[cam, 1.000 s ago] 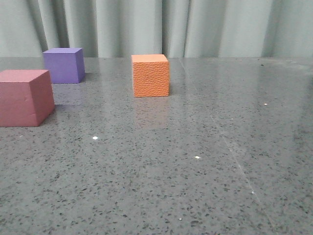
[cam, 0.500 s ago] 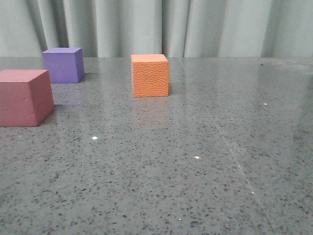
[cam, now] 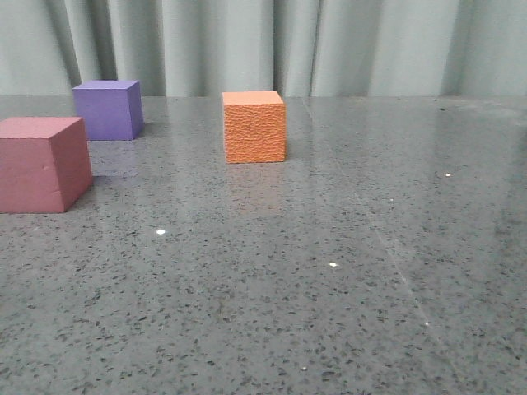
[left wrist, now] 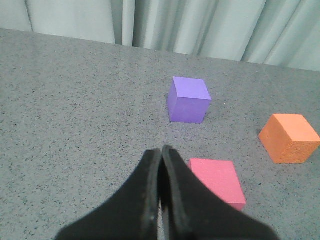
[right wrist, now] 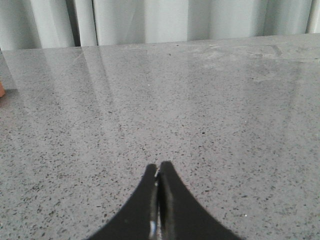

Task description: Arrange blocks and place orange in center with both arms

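Nothing has really moved since the earlier frames: all three cubes sit where they were on the speckled grey table (cam: 346, 313). From the front, the orange cube (cam: 254, 127) stands alone near the middle, toward the far side; the purple cube (cam: 107, 109) sits far left, and the pink-red cube (cam: 43, 164) nearer on the left edge, apart from it. Neither arm shows in the front view. Each wrist camera shows its own fingers pressed together on nothing: the left gripper (left wrist: 161, 150) hovers near the pink-red cube, the right gripper (right wrist: 158, 167) over bare table. By my reckoning the arranging has barely begun; no block is lined up yet.
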You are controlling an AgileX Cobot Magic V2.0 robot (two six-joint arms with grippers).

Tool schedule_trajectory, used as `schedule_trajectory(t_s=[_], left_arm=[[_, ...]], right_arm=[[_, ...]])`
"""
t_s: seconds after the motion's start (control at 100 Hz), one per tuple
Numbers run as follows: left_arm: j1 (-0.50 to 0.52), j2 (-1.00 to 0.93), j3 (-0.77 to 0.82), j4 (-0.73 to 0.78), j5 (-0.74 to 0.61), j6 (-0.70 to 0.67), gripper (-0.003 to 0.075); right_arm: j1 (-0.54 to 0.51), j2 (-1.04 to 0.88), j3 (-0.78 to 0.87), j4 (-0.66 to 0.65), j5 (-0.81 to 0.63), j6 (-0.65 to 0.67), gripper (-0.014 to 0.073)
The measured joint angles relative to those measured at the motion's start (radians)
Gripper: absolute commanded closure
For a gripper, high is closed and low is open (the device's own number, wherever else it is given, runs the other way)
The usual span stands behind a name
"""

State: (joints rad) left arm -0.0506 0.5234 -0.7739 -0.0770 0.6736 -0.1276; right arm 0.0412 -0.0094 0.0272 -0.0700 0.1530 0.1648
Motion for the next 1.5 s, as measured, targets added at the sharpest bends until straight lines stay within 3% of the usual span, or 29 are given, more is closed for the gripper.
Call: schedule_trajectory(t_s=[0.24,0.33,0.4,0.55,0.62,0.81,1.07,1.211,1.501], left_arm=[[0.0,0.073,-0.009,-0.013,0.006,0.0,0.0738],[0.0,0.079,-0.009,-0.016,0.006,0.003,0.0682],[0.0,0.08,-0.009,-0.017,0.006,0.032,0.0554],[0.0,0.08,-0.009,-0.02,0.006,0.128,0.0118],[0.0,0.081,-0.009,-0.022,-0.001,0.143,-0.0004],[0.0,0.087,-0.009,-0.028,-0.076,0.152,0.0082],[-0.01,0.137,-0.047,-0.099,-0.093,0.155,0.0083],[-0.08,0.227,-0.121,-0.138,-0.093,0.155,0.0083],[-0.324,0.522,-0.31,-0.14,-0.178,0.117,0.0085]], right_arm=[[0.0,0.0,0.0,0.0,0.0,0.0,0.0655],[0.0,0.0,0.0,0.0,0.0,0.0,0.0655],[0.0,0.0,0.0,0.0,0.0,0.0,0.0655],[0.0,0.0,0.0,0.0,0.0,0.0,0.0655],[0.0,0.0,0.0,0.0,0.0,0.0,0.0655],[0.0,0.0,0.0,0.0,0.0,0.0,0.0655],[0.0,0.0,0.0,0.0,0.0,0.0,0.0655],[0.0,0.0,0.0,0.0,0.0,0.0,0.0655],[0.0,0.0,0.0,0.0,0.0,0.0,0.0655]])
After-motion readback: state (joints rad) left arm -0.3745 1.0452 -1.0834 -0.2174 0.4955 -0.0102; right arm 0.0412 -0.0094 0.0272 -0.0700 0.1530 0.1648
